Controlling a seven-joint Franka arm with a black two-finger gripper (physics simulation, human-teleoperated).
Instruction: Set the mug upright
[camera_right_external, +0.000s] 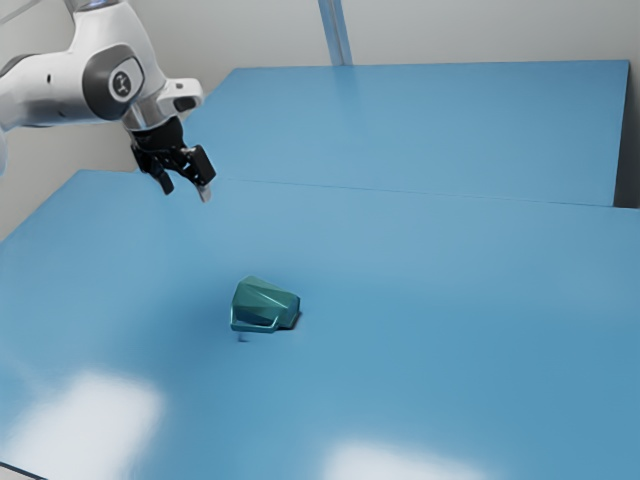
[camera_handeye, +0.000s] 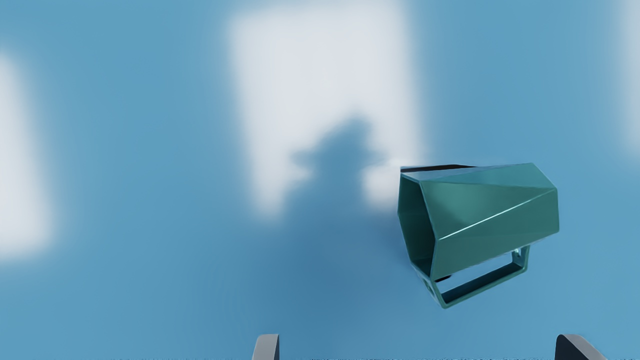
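Exterior view, tool (camera_right_external: 186, 188) wide open, mid-air

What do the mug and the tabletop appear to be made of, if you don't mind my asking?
Mug: glossy, perhaps glazed ceramic or painted metal; its green facets carry sharp highlights.
Tabletop: smooth, semi-gloss, possibly laminate or painted board; it shows soft white reflections and no grain.

Green mug (camera_right_external: 262, 303) lies on side on blue worktop (camera_right_external: 430, 330). At exterior view's upper left: white arm (camera_right_external: 70, 88), black pincer (camera_right_external: 187, 191) spread, well apart from mug.
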